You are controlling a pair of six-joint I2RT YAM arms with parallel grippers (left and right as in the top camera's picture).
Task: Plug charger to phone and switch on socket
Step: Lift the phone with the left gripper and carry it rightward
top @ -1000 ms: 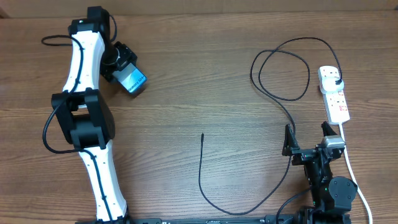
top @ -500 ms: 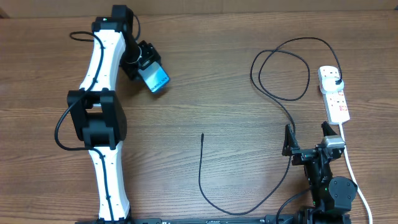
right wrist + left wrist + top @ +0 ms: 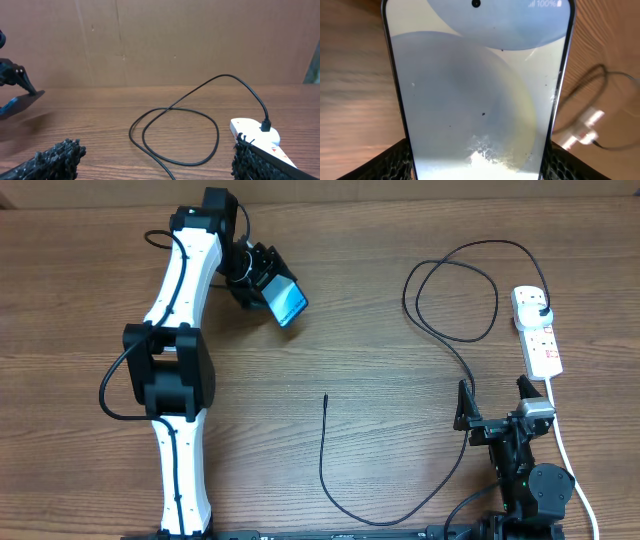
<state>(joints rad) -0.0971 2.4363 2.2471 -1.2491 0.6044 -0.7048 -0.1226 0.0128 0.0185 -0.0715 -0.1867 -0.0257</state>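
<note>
My left gripper (image 3: 262, 280) is shut on the phone (image 3: 287, 304), whose blue-cyan screen is tilted, held above the table at the back left of centre. The phone fills the left wrist view (image 3: 477, 95), with a finger at each lower side. The charger, a thin black cable (image 3: 460, 340), loops at the back right. Its plug (image 3: 541, 311) sits in the white socket strip (image 3: 540, 340). Its connector tip (image 3: 326, 397) lies free mid-table. My right gripper (image 3: 494, 402) is open and empty at the front right, just in front of the strip (image 3: 255, 132).
The socket's white cord (image 3: 565, 450) runs along the right edge past my right arm. A cardboard wall (image 3: 160, 40) stands behind the table. The cable's long bend (image 3: 380, 518) lies near the front edge.
My left arm has carried the phone to the right and slightly back, from the far left toward the back middle. The right arm, cable and socket have not moved.
</note>
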